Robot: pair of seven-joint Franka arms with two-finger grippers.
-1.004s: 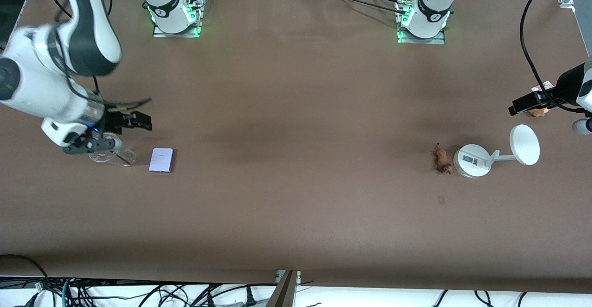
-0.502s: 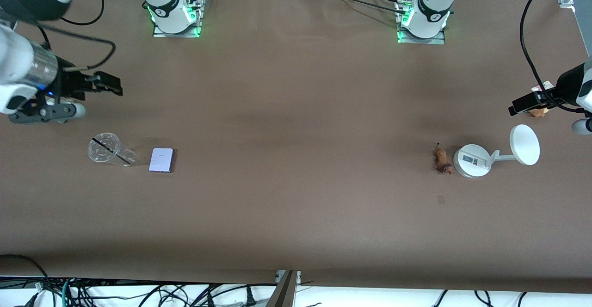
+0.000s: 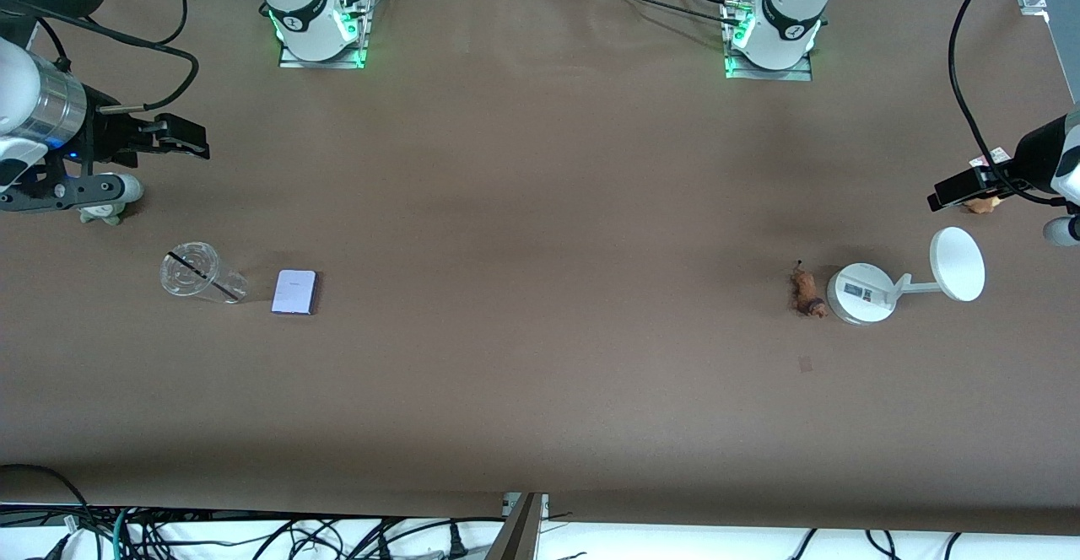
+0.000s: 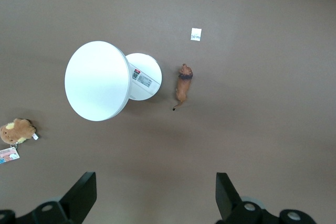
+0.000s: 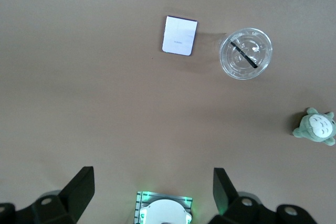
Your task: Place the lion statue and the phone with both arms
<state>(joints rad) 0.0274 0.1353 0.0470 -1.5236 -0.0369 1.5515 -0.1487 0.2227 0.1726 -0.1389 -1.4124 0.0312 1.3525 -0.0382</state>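
A: How is the right gripper seen?

B: It is held up in the air over the right arm's end of the table, near the grey-green plush toy. Its jaws are spread wide in the right wrist view, and nothing is held or touched between them.

A: What is found on the table at that end?

B: One clear cup with a dark straw is seen, and one phone lies flat just beside it, toward the middle of the table, apart from the cup. Both are nearer the front camera than the plush toy. One phone, one cup and one plush toy are counted there.

A: And toward the left arm's end?

B: One lion statue lies on its side on the cloth, just beside the round base of one white stand; whether they touch cannot be told. The stand's disc is carried on a short arm, toward the left arm's end. One brown plush with a card tag lies farther from the front camera than the disc.

A: How is the left gripper seen?

B: It is held in the air over that end of the table, above the brown plush. Its jaws are opened wide in the left wrist view, and nothing is gripped or touched by them
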